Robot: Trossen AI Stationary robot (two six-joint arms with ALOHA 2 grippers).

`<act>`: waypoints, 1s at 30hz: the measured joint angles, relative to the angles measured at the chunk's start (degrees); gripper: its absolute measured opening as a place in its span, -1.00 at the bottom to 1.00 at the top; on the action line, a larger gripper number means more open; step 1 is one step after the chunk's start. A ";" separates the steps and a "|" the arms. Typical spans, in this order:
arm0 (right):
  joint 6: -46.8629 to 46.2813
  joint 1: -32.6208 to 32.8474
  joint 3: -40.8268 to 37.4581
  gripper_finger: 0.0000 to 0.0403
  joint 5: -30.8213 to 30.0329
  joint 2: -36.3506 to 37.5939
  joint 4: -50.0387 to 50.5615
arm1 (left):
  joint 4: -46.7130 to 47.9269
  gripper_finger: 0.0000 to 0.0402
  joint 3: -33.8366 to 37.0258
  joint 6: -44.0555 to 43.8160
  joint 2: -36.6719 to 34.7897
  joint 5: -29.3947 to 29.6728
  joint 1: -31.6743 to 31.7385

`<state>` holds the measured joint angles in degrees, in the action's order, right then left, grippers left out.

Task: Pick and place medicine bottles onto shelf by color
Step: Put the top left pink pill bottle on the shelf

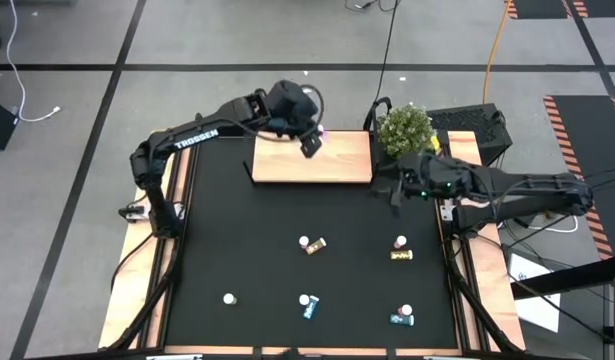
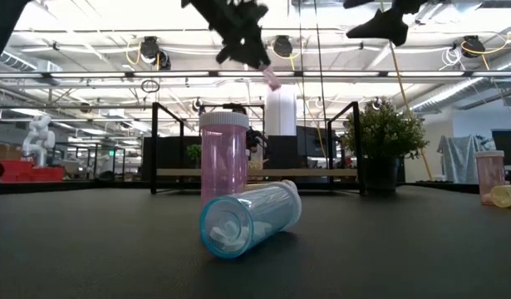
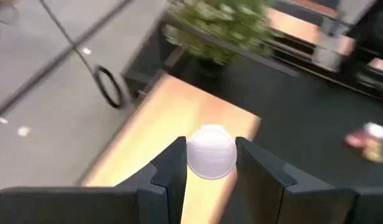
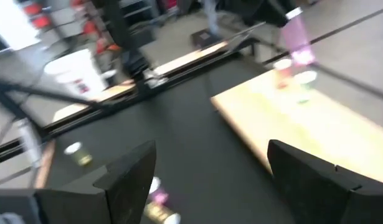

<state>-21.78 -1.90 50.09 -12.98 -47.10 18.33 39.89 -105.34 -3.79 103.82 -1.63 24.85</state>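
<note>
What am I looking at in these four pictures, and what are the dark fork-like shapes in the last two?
It is a robot with two dark arms at a table covered by a black mat. One picture looks straight down from above, one sits level with the tabletop, and two come from cameras on the arms' wrists. The fork shapes are each arm's own two fingers.

The left gripper is shut on a small bottle, seen cap-first, and hangs over a light wooden shelf at the far side. The right gripper is open and empty, beside the shelf.

Several more tiny white-capped bottles lie or stand scattered on the mat. The low view shows a teal bottle on its side in front of an upright pink one. A small potted plant stands by the shelf.
</note>
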 joint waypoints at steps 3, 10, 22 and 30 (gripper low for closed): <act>0.18 -2.14 0.00 0.49 -3.93 0.28 -0.06 | 1.71 -0.37 0.01 3.22 2.26 -0.78 3.02; -3.38 -7.16 -0.02 0.49 -6.80 -1.42 0.09 | 1.16 -0.37 0.02 15.41 9.68 -1.86 7.12; -10.79 -12.89 -0.04 0.49 -6.49 -5.30 -0.66 | 5.65 -0.37 -7.51 27.95 17.49 -1.21 10.00; -11.98 -14.66 -0.04 0.49 -6.48 -7.12 -3.42 | 10.39 -0.37 -14.62 27.98 23.82 -1.79 11.14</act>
<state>-33.76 -16.56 50.04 -19.46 -54.22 14.91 50.28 -119.95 24.19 127.64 -3.42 35.99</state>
